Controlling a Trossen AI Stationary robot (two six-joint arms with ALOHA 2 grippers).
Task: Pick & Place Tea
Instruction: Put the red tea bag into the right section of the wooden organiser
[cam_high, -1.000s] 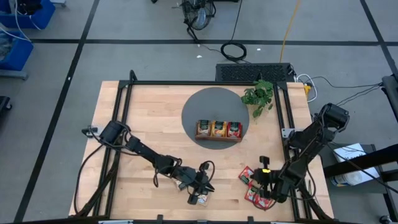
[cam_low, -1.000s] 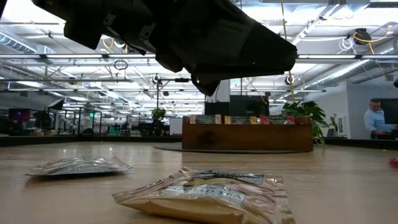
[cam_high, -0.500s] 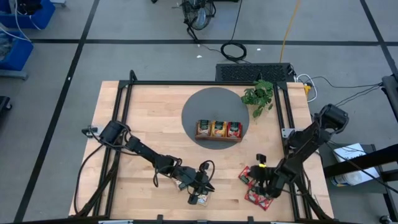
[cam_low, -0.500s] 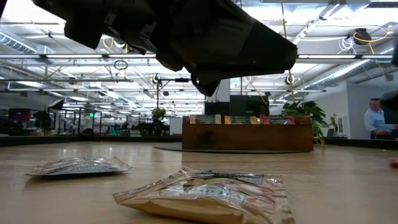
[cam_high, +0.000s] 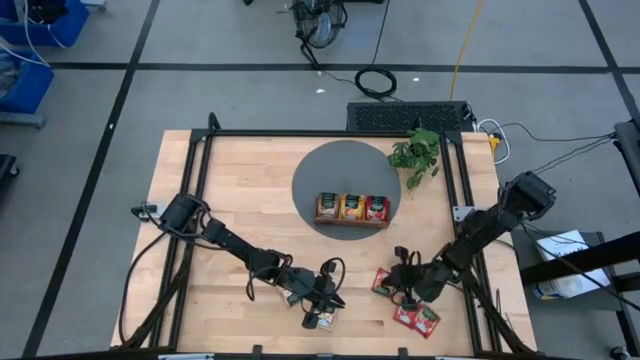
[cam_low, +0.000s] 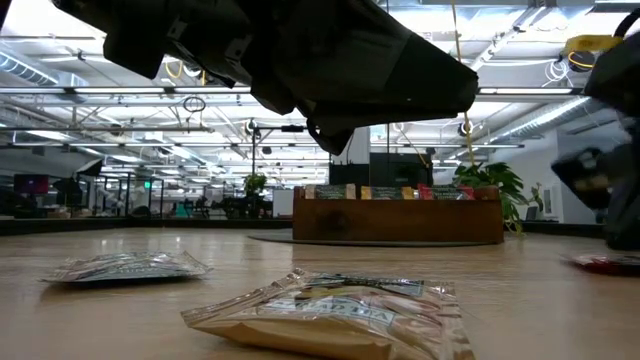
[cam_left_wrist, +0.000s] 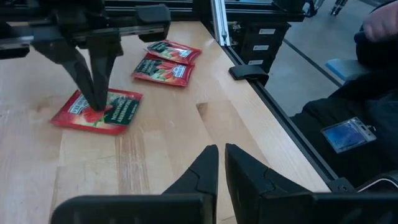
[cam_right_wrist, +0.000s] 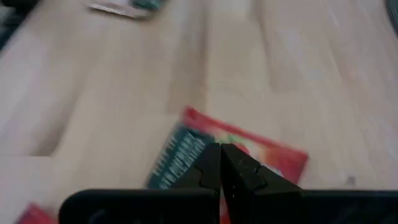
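Observation:
Three red tea sachets lie flat on the wood near the table's right front corner: one (cam_left_wrist: 121, 111) under my right gripper (cam_left_wrist: 96, 102) and two more (cam_left_wrist: 163, 71) beyond it. My right gripper (cam_high: 400, 283) is shut, its tips down on that sachet (cam_high: 381, 283). My left gripper (cam_high: 322, 303) hangs shut over the table's front middle, holding nothing, with its fingers (cam_left_wrist: 205, 171) close together. A pale sachet (cam_low: 330, 315) and a silvery one (cam_low: 125, 266) lie flat below it. My right gripper stands with its shut fingertips (cam_left_wrist: 99, 99) on the top face of the red sachet, near its middle (cam_right_wrist: 249, 149). The fingers slant down at it from the table's right side. The sachet lies flat on the wood.
A brown wooden tray (cam_high: 351, 208) with sachets standing in its three compartments sits on a round grey mat (cam_high: 320, 170) at the far middle. A green plant (cam_high: 415, 152) stands to its far right. Black rails (cam_high: 455, 200) run along the table's sides. A person (cam_left_wrist: 379, 25) is beyond the front edge.
My right gripper has swung toward the table's left edge and come down, tipping further downward, until its shut tips reach the leftmost red sachet. My left gripper has kept still.

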